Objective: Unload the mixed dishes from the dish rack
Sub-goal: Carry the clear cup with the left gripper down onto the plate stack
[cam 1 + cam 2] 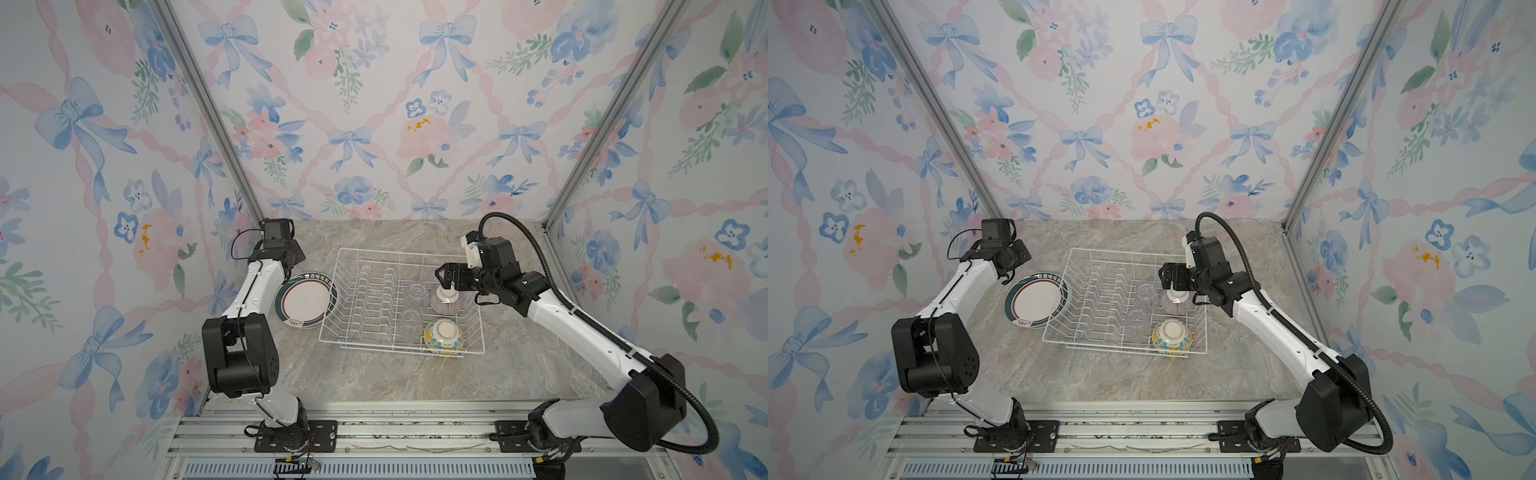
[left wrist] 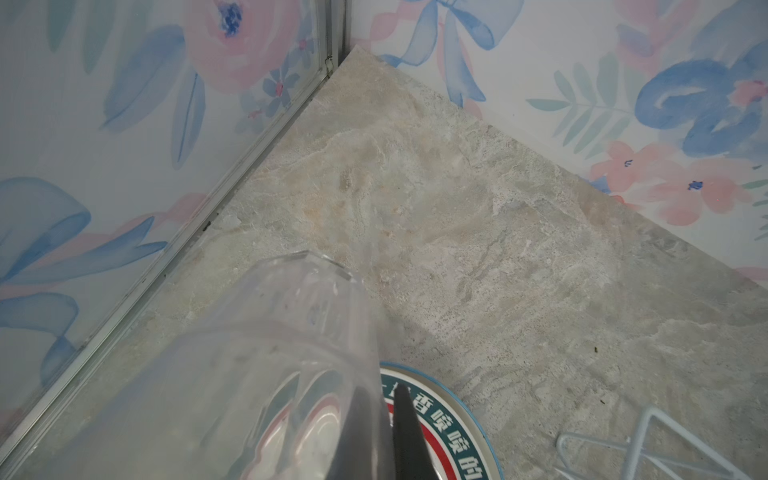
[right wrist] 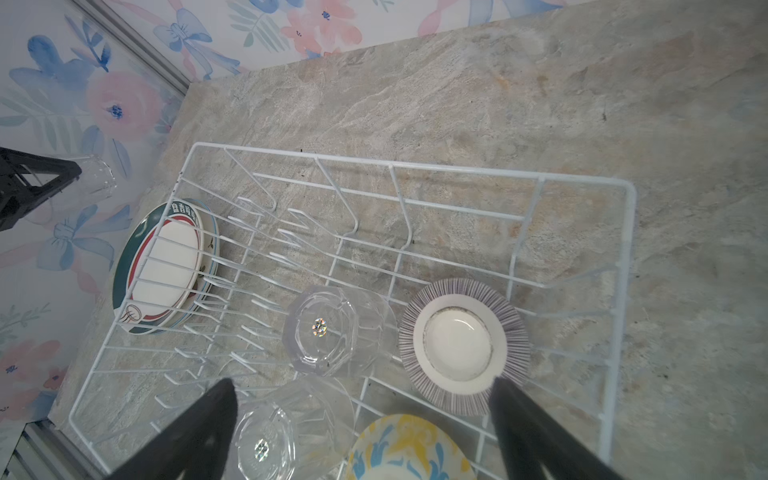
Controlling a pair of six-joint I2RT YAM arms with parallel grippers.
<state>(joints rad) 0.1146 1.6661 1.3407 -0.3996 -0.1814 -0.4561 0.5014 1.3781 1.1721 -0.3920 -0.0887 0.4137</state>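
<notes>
Left gripper (image 2: pixel 382 399) pinches a clear glass (image 2: pixel 270 353) outside the dish rack (image 3: pixel 392 165) (likely to set down); right gripper (image 3: pixel 361 384) gapes above the purple-striped bowl (image 3: pixel 463 347).

you see a grey-beige marbled desk (image 1: pixel 374 374) with pale stone veining. floral wallpaper (image 1: pixel 374 104) with blue bows and pink blooms covers the three walls around it. aluminium posts (image 1: pixel 203 95) climb from the desk's two back corners, and a ribbed aluminium rail (image 1: pixel 415 432) runs along its near edge.
</notes>
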